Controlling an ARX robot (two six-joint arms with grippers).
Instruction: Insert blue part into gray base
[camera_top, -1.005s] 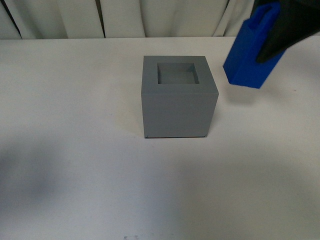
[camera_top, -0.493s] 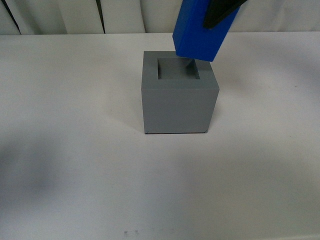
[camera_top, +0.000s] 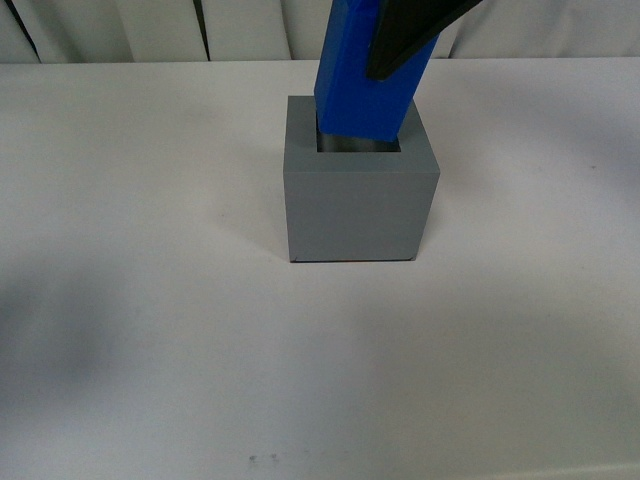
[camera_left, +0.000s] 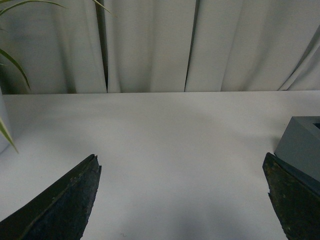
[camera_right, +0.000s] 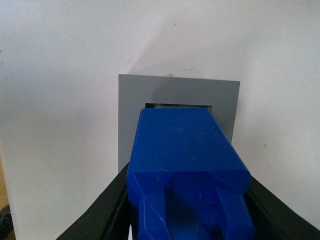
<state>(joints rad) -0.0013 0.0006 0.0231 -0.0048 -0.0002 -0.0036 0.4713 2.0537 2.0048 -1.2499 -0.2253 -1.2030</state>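
**Blue part.** The blue part (camera_top: 362, 80) stands over the centre of the gray base (camera_top: 360, 215). Its long axis is close to upright, leaning slightly. The lower end points down into the square recess and is still just above the opening. A thin strip of the recess shows along the near edge. In the right wrist view the handle end of the blue part (camera_right: 187, 150) faces the camera and the far end points at the gray base (camera_right: 175, 90).

**Materials and shapes.** The blue part is a bright blue, matte, tall square prism with flat faces and crisp edges. The gray base is a matte gray cube, wider than the part, and rests flat on the white table (camera_top: 150, 300).

**Tools.** The right gripper (camera_right: 186, 177) is clamped on the upper end of the blue part, with one black finger (camera_right: 107, 210) on each side. The left gripper (camera_left: 181, 160) is spread wide and holds nothing. It sits low over the table, with a corner of the gray base (camera_left: 302, 142) beside one finger.

**Surroundings.** Pale curtains (camera_left: 150, 45) hang behind the table.
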